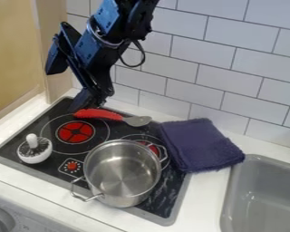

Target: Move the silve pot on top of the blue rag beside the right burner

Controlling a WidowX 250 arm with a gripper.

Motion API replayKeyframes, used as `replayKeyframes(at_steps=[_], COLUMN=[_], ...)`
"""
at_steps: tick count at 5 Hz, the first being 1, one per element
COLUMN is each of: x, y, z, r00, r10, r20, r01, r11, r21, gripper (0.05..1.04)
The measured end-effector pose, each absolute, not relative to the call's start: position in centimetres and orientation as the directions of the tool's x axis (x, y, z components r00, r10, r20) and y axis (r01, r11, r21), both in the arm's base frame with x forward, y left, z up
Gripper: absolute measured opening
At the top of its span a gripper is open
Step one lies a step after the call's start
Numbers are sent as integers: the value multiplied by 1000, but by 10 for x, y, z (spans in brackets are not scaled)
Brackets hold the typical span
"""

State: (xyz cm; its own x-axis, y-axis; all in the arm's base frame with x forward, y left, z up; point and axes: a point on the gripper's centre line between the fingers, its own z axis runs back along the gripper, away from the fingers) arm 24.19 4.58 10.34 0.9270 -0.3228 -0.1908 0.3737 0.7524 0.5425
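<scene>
The one silver pot (122, 174) is a round, straight-sided vessel of shiny, smooth metal with two thin loop handles (85, 196); it sits upright on the black hob (26, 137), towards its front right, partly covering the right burner (152, 148). Seen from the camera, it lies lower and to the right of the one end effector (92, 103), well apart from it and nearer the viewer. Just beside the pot on the right is one dark blue rag (199, 145), folded into a thick, fuzzy rectangle, partly on the bench (211, 186). The hob is glossy and flat with a grey edge, and carries two round red burner marks, the right one and the left burner (74, 132), plus one small red control mark (72, 166). Behind the left burner lies one spoon (136, 120) with a smooth red handle and a grey head; the end effector hangs right at that handle, holding nothing, but I cannot tell how far open it is. At the hob's left sits one rounded white brush (35, 155) with a knob on top. One smooth grey sink (262, 195) is at right, and glossy white rectangular tiles (232, 63) line the wall.
</scene>
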Motion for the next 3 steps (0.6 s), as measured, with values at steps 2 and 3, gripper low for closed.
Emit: replayKeyframes(at_steps=[2, 3], x=[219, 224], y=[49, 54], z=[78, 72], r00=[915, 917], r10=[-263, -206], r20=[-305, -342], r01=[383, 332], r11=[800, 868], r21=[461, 368], gripper=[999, 999])
